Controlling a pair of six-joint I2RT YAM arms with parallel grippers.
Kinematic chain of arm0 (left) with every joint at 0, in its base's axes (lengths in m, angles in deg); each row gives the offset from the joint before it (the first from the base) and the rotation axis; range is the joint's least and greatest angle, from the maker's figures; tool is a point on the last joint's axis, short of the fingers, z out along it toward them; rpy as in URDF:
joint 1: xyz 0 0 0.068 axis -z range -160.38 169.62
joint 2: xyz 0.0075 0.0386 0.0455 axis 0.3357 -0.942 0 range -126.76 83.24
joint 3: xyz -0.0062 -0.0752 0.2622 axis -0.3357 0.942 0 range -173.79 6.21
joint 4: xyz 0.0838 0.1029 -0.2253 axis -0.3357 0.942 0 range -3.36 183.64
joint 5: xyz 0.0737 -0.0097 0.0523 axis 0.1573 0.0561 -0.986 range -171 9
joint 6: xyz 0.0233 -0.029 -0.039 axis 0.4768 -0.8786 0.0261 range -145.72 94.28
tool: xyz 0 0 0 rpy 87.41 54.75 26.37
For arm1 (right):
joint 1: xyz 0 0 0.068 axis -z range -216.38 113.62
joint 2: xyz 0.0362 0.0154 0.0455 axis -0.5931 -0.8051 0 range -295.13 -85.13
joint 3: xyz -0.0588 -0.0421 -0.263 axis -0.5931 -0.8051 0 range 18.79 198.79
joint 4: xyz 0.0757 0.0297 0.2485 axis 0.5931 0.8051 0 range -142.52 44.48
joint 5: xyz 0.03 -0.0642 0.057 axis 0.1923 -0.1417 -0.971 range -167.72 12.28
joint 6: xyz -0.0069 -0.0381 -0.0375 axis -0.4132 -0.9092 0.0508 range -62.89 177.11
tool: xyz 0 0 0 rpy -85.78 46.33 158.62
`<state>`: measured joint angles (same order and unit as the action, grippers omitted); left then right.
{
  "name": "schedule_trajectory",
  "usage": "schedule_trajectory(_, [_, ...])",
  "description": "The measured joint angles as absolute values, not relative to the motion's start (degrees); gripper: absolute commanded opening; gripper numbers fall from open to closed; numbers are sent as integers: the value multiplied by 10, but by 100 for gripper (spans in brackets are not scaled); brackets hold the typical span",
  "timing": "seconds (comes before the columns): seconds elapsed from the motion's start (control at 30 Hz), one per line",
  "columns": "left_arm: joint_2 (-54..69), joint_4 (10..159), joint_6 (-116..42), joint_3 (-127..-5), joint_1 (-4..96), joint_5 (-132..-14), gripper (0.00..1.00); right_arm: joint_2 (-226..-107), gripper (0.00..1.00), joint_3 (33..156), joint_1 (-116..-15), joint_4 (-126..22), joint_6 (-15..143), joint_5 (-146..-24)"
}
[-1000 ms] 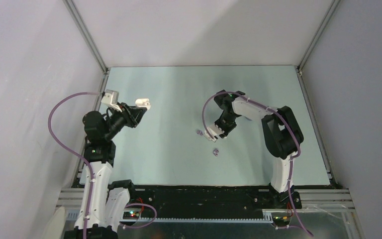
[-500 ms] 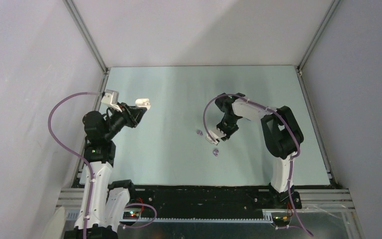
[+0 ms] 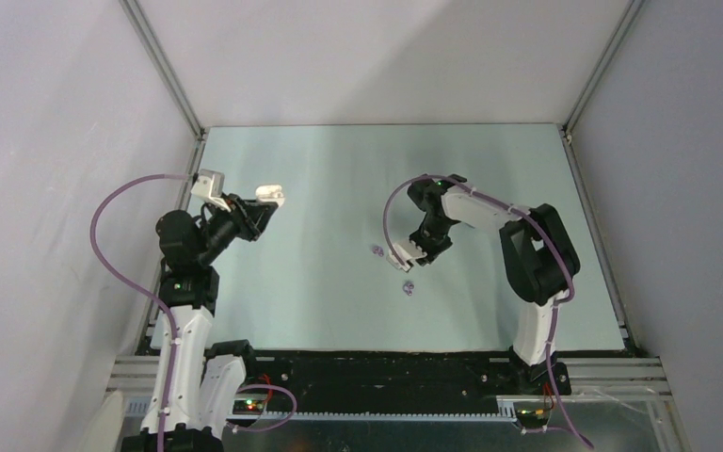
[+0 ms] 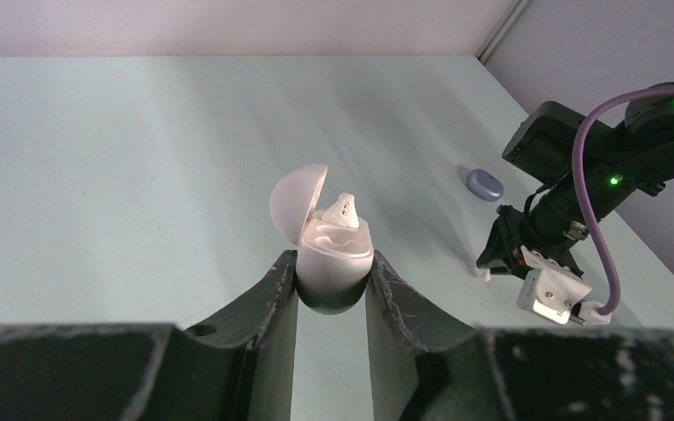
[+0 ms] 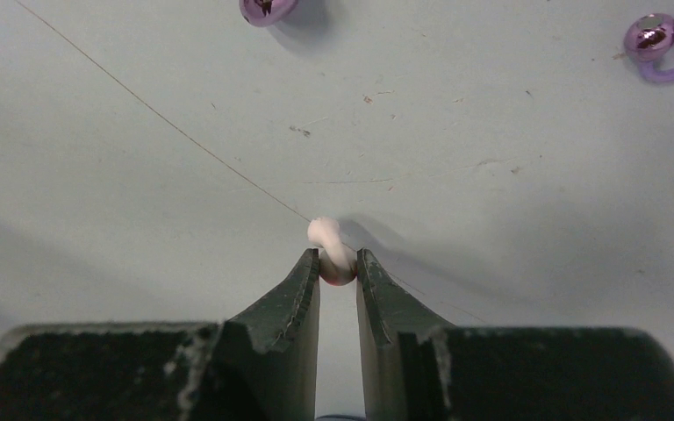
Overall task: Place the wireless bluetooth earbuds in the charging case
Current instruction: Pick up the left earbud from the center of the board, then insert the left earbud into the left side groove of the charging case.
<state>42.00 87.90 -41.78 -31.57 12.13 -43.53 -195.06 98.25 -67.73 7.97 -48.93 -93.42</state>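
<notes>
Pinching the white earbud (image 5: 329, 239) by its near end only, my right pincer (image 5: 338, 257) had a thin hold. Its fingertips pressed on either side of the rounded bud where it lay on the surface (image 5: 140, 175), and much of the bud stuck out beyond them. I judged that so smooth and curved a piece, gripped that close to the tips, could squirt forward or twist as I lifted. It might then roll toward one purple earbud (image 5: 268, 7) or another (image 5: 658, 39), both lying apart from it farther out.

My left pincer (image 4: 333, 267) was clamped on the base of the white charging case (image 4: 325, 237), lid open, with a seated earbud (image 4: 342, 209) standing stem up inside. A twisted bud would meet the case at the wrong angle. Forcing it could tip the case in my grip or knock the seated one loose. A purple case (image 4: 483, 183) lay near my right arm.
</notes>
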Motion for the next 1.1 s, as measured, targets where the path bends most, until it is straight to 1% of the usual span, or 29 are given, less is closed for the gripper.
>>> schedule_trajectory(0.13, [419, 857, -418, -303, 121, -424, 0, -1932, 0, 990, -684, 108, -417, -950])
schedule_trajectory(0.27, [404, 798, -426, -274, 121, -384, 0, -1915, 0, 1043, -688, 159, -298, -993])
schedule_trajectory(0.5, [344, 715, -427, -244, 156, -307, 0, -1879, 0, 1184, -682, 180, 36, -1110])
schedule_trajectory(0.6, [334, 696, -416, -239, 196, -280, 0, -1845, 0, 1212, -686, 146, 176, -1138])
schedule_trajectory(0.7, [328, 676, -408, -238, 233, -262, 0, -1808, 0, 1232, -704, 114, 281, -1147])
schedule_trajectory(0.93, [320, 644, -402, -238, 285, -246, 0, -1791, 0, 1313, -763, 51, 433, -1140])
schedule_trajectory(1.1, [320, 646, -385, -241, 303, -232, 0, -1807, 0, 1344, -797, 35, 469, -1110])
